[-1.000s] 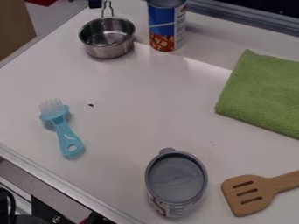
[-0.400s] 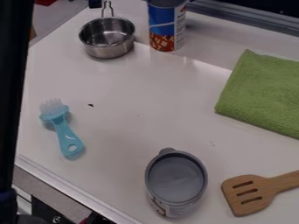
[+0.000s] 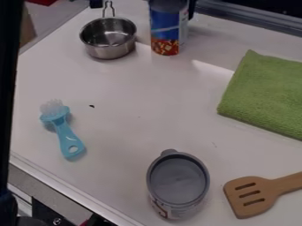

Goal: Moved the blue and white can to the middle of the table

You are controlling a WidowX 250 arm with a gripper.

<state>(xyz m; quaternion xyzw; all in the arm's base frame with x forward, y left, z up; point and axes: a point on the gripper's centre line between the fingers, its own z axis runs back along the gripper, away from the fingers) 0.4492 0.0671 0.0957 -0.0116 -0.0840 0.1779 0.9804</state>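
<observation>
Blue and white can point(image 3: 167, 28): upright at the far side of the bench point(image 3: 126, 119), a little right of centre in the view, its top close to the upper edge. Blue upper body crossed by a pale stripe; red, patterned band round the bottom. Not at the middle of the bench. Cannot tell whether its base touches the surface.

Gripper point(image 3: 192, 8) at the can's upper part, a dark piece of it against the right side of the can as seen here. Fingers pinching the can near its top; far side of the grasp hidden. A long black arm section point(image 3: 9, 88) runs down the left edge of the view.

Steel pan point(image 3: 108, 39) just left of the can, apart from it, open side up, wire-like handle toward the upper edge. Green cloth point(image 3: 265, 95) lying flat at the right, running out of view. Light blue brush point(image 3: 66, 132) on the left, bristles toward the far side, holed handle end toward the near edge. Small dark speck point(image 3: 91, 106) just beside the brush.

Near side: grey-topped container point(image 3: 178, 178), upright, small tab at its far rim, printed label low on the side. To its right, apart, a wooden spatula point(image 3: 252, 196) with three slots, handle leaving the view at right.
</observation>
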